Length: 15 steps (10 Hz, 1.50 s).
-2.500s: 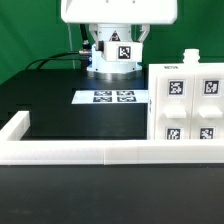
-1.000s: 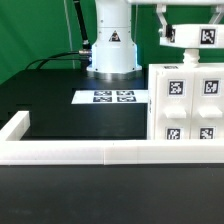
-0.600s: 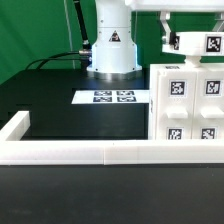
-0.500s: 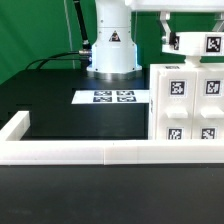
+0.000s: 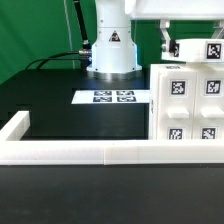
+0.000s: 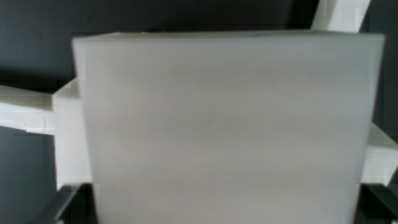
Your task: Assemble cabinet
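Note:
The cabinet body (image 5: 187, 105), a large white box with tagged fronts, stands on the black mat at the exterior view's right. My gripper (image 5: 192, 46) hangs just above its top and is shut on a white cabinet part (image 5: 200, 49) that bears a marker tag. One dark finger (image 5: 166, 40) shows at the part's left; the other is out of frame. In the wrist view the held white part (image 6: 214, 120) fills the space between both fingers of the gripper (image 6: 222, 208), and white cabinet surfaces show behind it.
The marker board (image 5: 112, 97) lies flat on the mat left of the cabinet. The low white rail (image 5: 80, 152) runs along the front and left. The arm's base (image 5: 112, 50) stands at the back, with cables beside it.
The gripper has carried the tagged white part to the exterior view's right and slightly up, over the cabinet's top. The cabinet body has moved slightly to the right.

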Each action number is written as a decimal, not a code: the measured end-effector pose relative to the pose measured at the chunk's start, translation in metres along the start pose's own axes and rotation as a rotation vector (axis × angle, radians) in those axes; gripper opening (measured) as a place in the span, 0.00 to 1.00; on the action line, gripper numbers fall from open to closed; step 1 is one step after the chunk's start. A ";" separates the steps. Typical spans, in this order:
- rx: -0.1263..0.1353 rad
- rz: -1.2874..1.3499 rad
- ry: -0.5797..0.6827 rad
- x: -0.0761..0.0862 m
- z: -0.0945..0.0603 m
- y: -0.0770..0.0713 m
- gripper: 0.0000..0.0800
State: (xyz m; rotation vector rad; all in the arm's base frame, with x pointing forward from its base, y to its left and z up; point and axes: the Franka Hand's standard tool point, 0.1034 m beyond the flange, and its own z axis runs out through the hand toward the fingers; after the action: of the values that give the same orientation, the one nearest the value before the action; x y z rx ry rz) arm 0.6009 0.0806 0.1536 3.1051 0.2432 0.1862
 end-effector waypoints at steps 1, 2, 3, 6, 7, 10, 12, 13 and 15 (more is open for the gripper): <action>0.000 -0.001 0.002 0.000 0.000 -0.001 0.70; 0.000 -0.002 0.002 0.000 0.000 -0.001 0.70; 0.000 -0.002 0.002 0.000 0.000 -0.001 0.70; 0.001 0.014 0.002 0.000 0.000 -0.002 0.70; 0.001 0.012 0.002 0.000 0.000 -0.001 0.70; 0.010 0.202 0.000 0.000 0.000 -0.004 0.70; 0.015 0.318 -0.001 0.000 0.000 -0.005 0.70; 0.021 0.400 -0.003 0.000 0.000 -0.006 0.70; 0.034 0.663 0.011 -0.001 0.000 -0.009 0.70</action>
State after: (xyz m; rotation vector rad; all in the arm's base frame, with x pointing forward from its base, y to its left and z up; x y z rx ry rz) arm 0.5984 0.0891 0.1527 3.0872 -0.7955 0.2045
